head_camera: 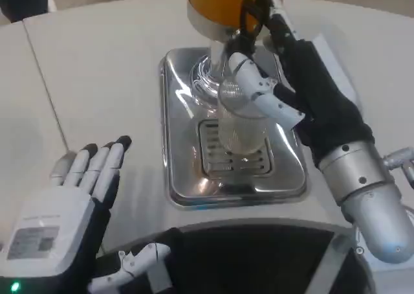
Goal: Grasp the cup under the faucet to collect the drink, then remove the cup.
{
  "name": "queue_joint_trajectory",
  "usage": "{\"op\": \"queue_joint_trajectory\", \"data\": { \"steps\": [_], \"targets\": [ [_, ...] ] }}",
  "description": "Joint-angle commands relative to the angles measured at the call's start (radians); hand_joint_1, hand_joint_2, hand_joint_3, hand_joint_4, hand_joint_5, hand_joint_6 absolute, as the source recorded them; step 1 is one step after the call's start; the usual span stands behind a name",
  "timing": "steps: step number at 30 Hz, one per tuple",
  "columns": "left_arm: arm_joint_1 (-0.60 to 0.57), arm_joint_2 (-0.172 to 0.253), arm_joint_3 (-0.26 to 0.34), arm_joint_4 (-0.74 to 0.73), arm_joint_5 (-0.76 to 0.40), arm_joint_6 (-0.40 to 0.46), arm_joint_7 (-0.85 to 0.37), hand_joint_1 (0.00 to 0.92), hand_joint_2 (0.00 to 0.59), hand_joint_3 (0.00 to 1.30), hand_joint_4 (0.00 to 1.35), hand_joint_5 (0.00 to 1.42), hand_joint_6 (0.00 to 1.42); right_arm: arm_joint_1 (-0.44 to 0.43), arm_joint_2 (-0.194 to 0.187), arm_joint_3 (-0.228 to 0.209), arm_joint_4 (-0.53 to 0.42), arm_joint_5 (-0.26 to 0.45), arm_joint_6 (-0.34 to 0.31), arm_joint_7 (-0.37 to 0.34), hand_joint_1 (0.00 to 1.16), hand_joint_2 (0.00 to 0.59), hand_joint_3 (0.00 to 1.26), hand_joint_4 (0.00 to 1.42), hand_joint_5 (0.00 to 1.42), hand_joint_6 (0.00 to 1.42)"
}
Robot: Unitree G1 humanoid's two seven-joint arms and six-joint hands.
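Now you're at the grasp: the right robot hand (284, 80) is at the faucet handle above the cup (242, 120) on the drip tray (181, 171) at 12 o'clock; next, likely work the faucet, left robot hand (71, 210) open.

Clear cup (241, 129) upright on drip tray (187, 177) (under faucet (248, 23)).
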Motion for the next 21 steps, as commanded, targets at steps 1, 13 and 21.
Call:
{"op": "queue_joint_trajectory", "data": {
  "steps": [1,13,21],
  "targets": [
    [0.02,-0.007,0.007,0.018,0.021,-0.003,0.019,0.058,0.15,0.0,0.0,0.0,0.0,-0.018,-0.039,0.016,-0.022,0.032,0.027,0.036,0.42,0.526,0.0,0.0,0.0,0.03],
    [0.023,-0.031,0.003,0.024,0.02,-0.009,0.034,0.07,0.142,0.0,0.0,0.0,0.01,-0.049,-0.159,0.079,-0.089,0.06,0.12,0.136,0.42,0.516,0.0,0.0,0.0,0.02],
    [0.024,-0.038,0.0,0.034,0.013,-0.016,0.038,0.077,0.14,0.0,0.0,0.0,0.01,-0.098,-0.245,0.139,-0.084,-0.001,0.174,0.187,0.4,0.496,0.0,0.0,0.0,0.03]
  ]
}}
